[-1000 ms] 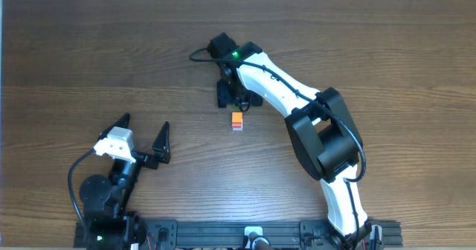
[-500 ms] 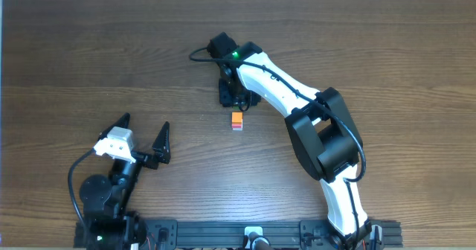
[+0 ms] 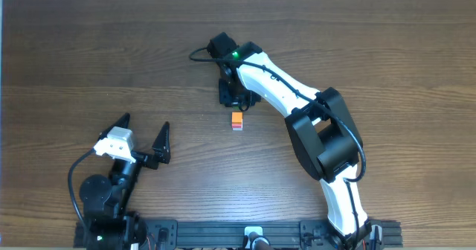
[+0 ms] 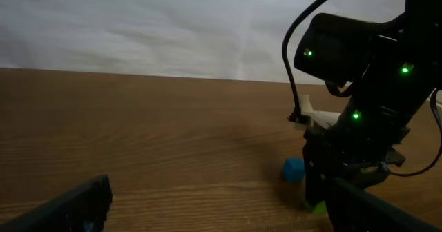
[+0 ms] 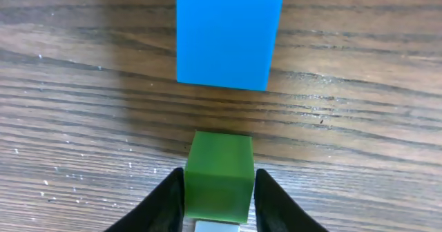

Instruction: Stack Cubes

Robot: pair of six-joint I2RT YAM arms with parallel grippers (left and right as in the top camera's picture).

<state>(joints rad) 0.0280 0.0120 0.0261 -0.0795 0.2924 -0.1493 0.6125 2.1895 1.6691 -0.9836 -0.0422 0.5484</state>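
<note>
My right gripper (image 3: 235, 98) is at the table's upper middle, shut on a small green cube (image 5: 219, 177) held between its fingers (image 5: 168, 199). A blue cube (image 5: 228, 36) lies on the wood just beyond the green one, not touching it. The left wrist view shows the same blue cube (image 4: 293, 168) and a sliver of the green cube (image 4: 314, 206) under the right gripper (image 4: 343, 180), low by the table. An orange cube (image 3: 237, 120) sits a little nearer the arm bases, seemingly on another cube. My left gripper (image 3: 144, 138) stands open at the lower left, holding nothing.
The brown wooden table (image 3: 387, 49) spreads bare to all sides. The right arm's white links (image 3: 282, 90) slant from the lower right to the upper middle. A black rail (image 3: 253, 229) runs along the near edge.
</note>
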